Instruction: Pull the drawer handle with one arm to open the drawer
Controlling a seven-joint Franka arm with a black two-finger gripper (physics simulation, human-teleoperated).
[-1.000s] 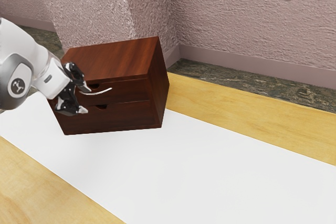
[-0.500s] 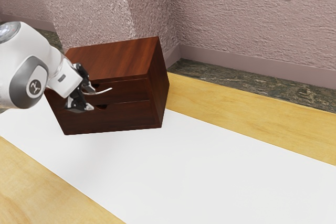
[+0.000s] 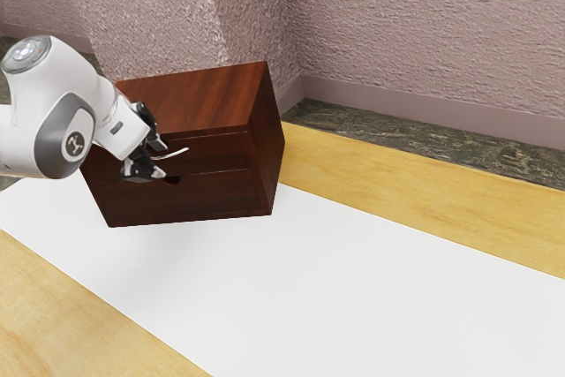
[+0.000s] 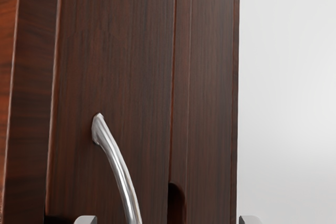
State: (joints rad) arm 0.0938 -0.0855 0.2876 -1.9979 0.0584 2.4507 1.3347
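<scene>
Gripper: the gripper (image 3: 152, 158) is spread wide, one finger on each side of the handle (image 3: 174, 152), not pinching it.
Handle: silver curved bar on the top drawer (image 3: 216, 149), at the cabinet's (image 3: 207, 99) front.
Drawer: looks flush with the front, so shut.
Cabinet: dark wood box sitting on the white mat (image 3: 353, 280).
Wrist view: handle (image 4: 118, 174) close up, right under the hand.

We find the drawer box (image 3: 212, 121) on the mat (image 3: 353, 289), which lies on the table (image 3: 53, 324), toward the exterior view's left, the wall (image 3: 424, 24) behind; our gripper (image 3: 144, 159) is at its front, the handle (image 3: 175, 152) between the fingers
</scene>
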